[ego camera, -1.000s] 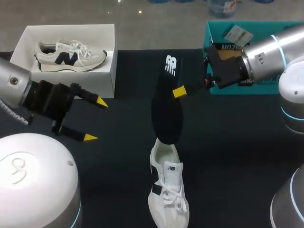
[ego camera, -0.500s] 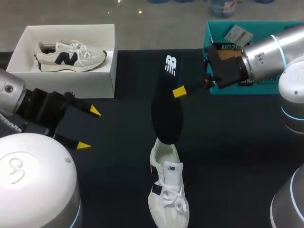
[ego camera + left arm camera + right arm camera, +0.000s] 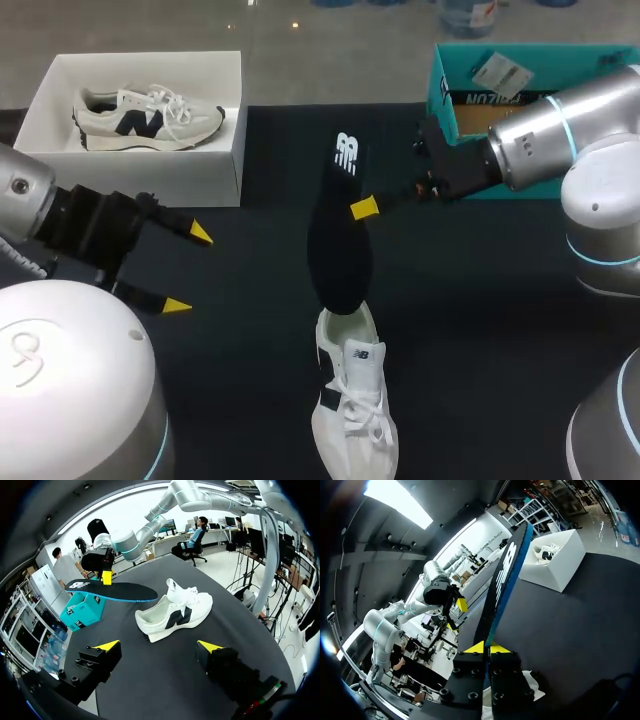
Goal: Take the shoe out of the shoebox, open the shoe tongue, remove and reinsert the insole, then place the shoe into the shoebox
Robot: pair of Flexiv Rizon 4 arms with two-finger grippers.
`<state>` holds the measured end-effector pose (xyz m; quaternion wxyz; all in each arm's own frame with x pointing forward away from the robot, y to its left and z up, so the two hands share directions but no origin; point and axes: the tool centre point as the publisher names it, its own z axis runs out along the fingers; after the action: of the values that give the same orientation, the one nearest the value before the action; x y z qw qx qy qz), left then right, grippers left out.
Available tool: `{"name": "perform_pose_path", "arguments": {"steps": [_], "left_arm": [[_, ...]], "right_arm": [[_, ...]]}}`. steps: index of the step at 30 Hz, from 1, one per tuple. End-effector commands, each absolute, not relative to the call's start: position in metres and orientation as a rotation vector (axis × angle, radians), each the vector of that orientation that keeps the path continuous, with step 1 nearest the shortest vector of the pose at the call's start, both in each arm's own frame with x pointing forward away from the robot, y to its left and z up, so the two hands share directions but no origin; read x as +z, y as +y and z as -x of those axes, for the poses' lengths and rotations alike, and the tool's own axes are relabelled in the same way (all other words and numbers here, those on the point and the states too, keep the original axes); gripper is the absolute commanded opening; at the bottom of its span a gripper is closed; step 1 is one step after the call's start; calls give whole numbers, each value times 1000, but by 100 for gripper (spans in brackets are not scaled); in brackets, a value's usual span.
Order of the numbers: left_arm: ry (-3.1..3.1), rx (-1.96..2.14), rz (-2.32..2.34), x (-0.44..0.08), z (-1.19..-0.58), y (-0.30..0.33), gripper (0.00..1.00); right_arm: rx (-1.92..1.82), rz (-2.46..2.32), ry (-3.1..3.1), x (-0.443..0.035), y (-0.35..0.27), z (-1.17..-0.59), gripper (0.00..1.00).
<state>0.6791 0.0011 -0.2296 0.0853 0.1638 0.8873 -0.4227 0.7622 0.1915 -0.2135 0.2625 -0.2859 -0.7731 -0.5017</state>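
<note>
Aloft — insole (image 3: 336, 240) overhangs shoe (image 3: 352, 400) heel.

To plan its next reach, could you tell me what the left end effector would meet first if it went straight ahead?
Most likely the white shoe, lying straight ahead of the open left end effector; depth is hard to judge.

Teal box (image 3: 560, 60) at black table's (image 3: 480, 330) far right corner; paper tag (image 3: 497, 70) inside.
</note>
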Motion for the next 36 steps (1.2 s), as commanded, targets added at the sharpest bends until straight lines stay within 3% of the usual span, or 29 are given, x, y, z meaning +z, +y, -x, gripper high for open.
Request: {"name": "perform_pose_path", "arguments": {"steps": [1,36], "left_arm": [[2648,-1259,-489,-230,-679,2,100],[2648,-1259,-489,-230,-679,2,100]], "right_arm": [[-1363,764,-2080,-231,209,-769,0],[-1417,850,-2005,-269,215,-737,0]]}}
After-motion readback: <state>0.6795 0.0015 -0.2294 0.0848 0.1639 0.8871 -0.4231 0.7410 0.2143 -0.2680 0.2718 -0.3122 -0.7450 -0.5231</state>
